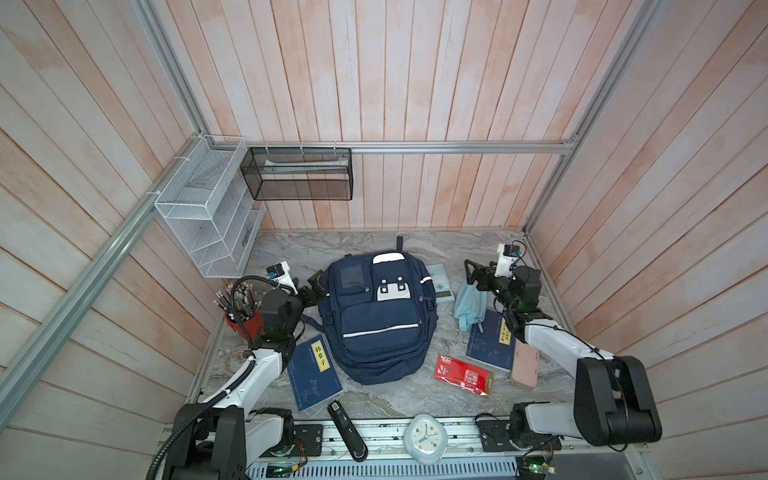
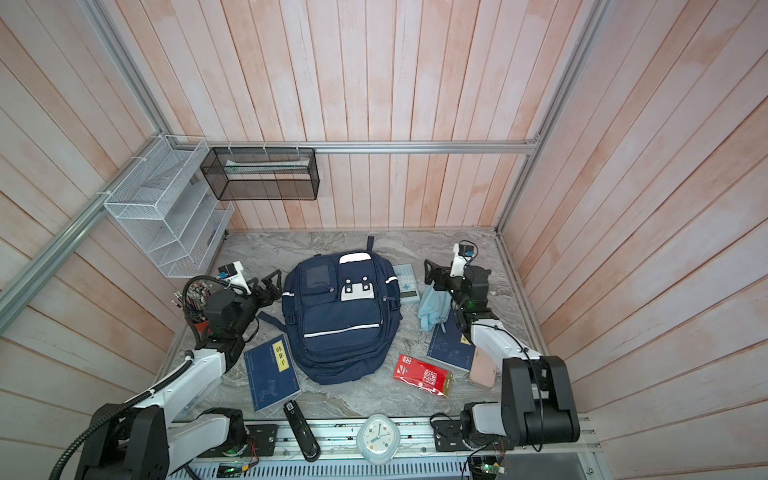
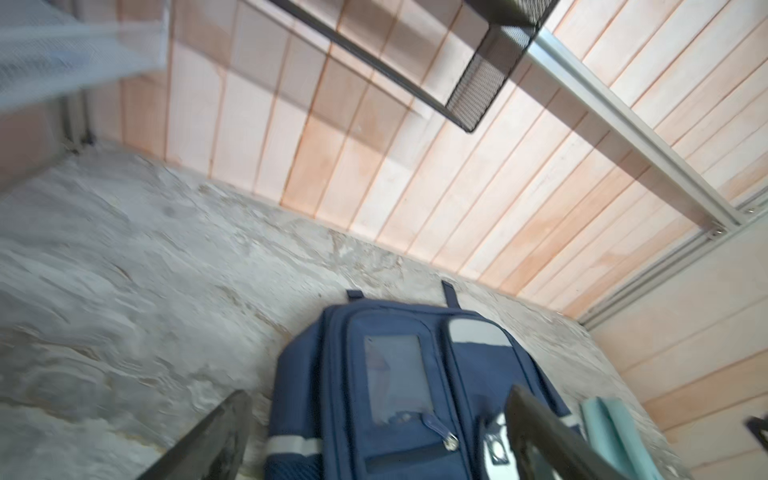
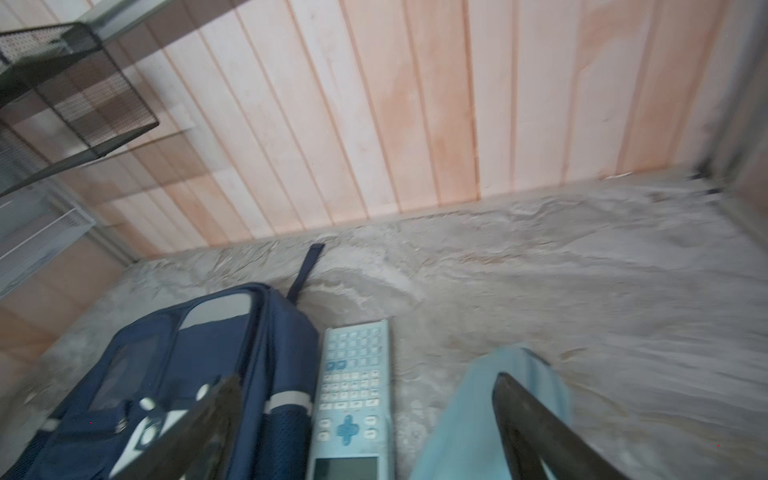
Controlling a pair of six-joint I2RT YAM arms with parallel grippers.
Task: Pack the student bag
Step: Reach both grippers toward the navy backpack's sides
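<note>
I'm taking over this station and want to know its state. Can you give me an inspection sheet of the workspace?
Surface: marbled tabletop, no spills seen.
Job's things: student bag lies flat in the middle, front up; pockets look closed.
Clutter: left blue book, right blue book, red packet, pink case, light-blue pouch, calculator, pen cup, stapler, clock, all outside the bag.
Grippers: left gripper open and empty beside the bag; right gripper open and empty over the pouch.
Cables: black hose along the left arm, looping near the pen cup.
Surroundings: plank walls; white wire rack and black mesh basket hung at the back left.
</note>
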